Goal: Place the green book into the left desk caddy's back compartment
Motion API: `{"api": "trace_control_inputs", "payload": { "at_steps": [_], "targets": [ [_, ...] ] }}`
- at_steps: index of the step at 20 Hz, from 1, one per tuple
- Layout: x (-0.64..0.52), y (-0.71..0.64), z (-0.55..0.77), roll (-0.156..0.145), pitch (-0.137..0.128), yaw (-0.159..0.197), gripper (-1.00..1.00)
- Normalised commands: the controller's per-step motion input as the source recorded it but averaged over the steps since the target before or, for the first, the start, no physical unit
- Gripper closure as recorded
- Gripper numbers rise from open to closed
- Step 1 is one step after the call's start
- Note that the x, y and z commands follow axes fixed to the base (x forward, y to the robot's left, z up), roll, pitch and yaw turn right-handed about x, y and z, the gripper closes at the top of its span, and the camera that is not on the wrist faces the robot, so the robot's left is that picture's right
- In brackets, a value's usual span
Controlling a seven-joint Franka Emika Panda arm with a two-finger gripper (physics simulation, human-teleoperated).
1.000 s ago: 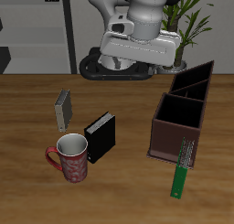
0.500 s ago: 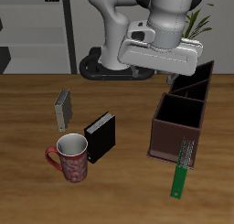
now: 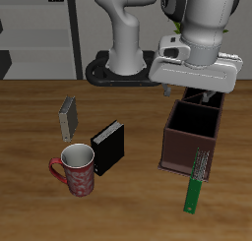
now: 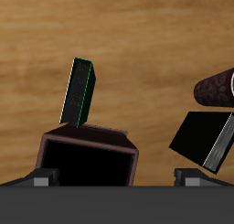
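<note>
On the table, one green book [image 3: 197, 181], one left desk caddy [image 3: 189, 147]

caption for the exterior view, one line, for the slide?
Franka gripper poised above the left desk caddy, green book standing upright just in front of the caddy, not yet grasped.

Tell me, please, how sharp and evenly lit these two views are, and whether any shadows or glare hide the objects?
Exterior view: sharp, flat simulator light, no glare; the green book, caddy and mug read clearly, with only faint shadows on the table. Wrist view: equally sharp; the caddy interior is plain black, and the end effector shows as dark blocks.
</note>
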Motion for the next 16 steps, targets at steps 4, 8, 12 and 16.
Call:
{"api": "trace_control_inputs", "payload": {
  "at_steps": [4,8,12,16],
  "targets": [
    [0.33,0.32,-0.16,0.004,-0.027,-0.013,-1.00],
    [0.16,0.06,-0.07,-0.005,-0.025,-0.004,-1.00],
    [0.21,0.14,-0.15,0.008,0.002,-0.016,-1.00],
    [0.13,0.19,-0.17,0.046,-0.014,0.014,-1.00]
  ]
}}
